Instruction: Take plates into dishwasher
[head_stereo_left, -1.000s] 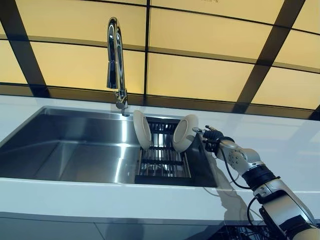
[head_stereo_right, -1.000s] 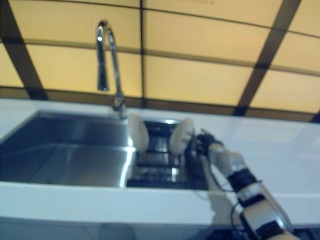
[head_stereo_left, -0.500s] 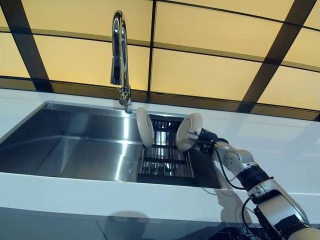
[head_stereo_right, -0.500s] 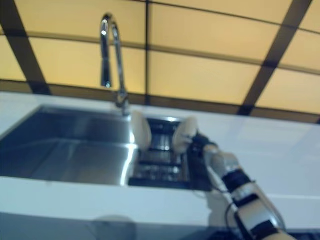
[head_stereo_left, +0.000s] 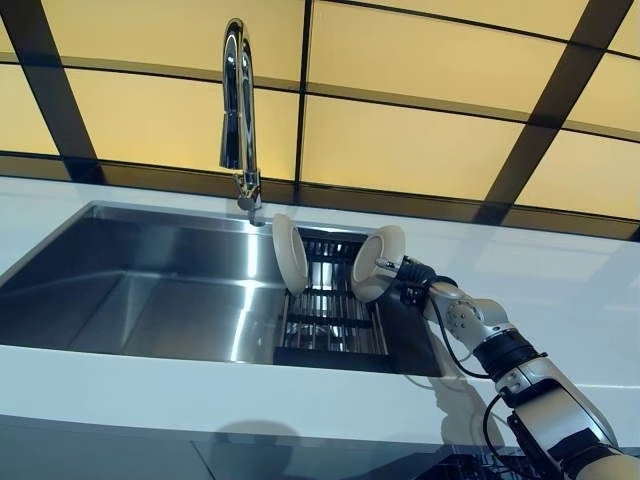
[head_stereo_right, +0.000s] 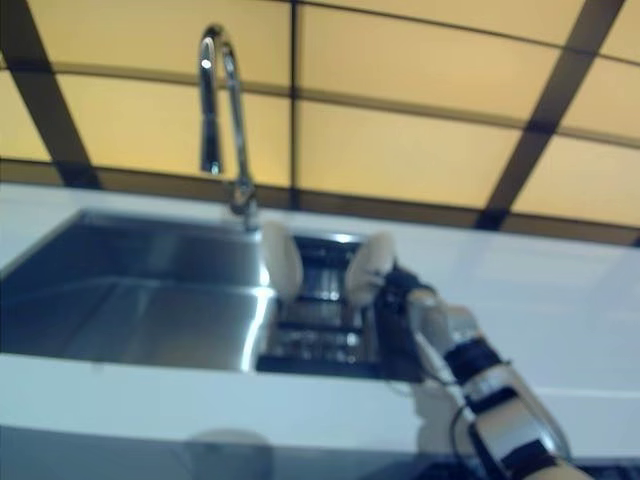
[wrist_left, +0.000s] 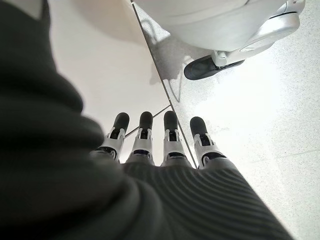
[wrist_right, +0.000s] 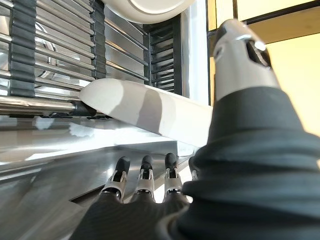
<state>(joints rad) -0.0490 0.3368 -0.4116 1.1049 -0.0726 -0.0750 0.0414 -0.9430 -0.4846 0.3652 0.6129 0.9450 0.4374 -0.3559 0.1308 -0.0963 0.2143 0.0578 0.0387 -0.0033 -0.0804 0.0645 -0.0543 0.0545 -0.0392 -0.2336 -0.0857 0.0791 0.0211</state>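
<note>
Two white plates stand on edge in a black rack (head_stereo_left: 330, 322) at the right end of a steel sink (head_stereo_left: 150, 290). The left plate (head_stereo_left: 290, 254) leans alone. My right hand (head_stereo_left: 418, 278) is at the right plate (head_stereo_left: 376, 264), with the thumb (wrist_right: 245, 55) lying over its face. In the right wrist view that plate's rim (wrist_right: 150, 107) runs between the thumb and the straight fingers (wrist_right: 145, 177), which lie on its other side; the hand is open. The other plate (wrist_right: 150, 7) shows beyond. My left hand (wrist_left: 165, 145) hangs open, low and away from the sink.
A tall chrome faucet (head_stereo_left: 237, 110) rises behind the sink, close to the left plate. A white counter (head_stereo_left: 200, 385) surrounds the sink, broad on the right. Behind it is a wall of yellow panels with dark frames.
My right hand has reached in closer to the right plate, and its thumb now lies over the plate's face. The camera shifted slightly. The left plate has not moved.
</note>
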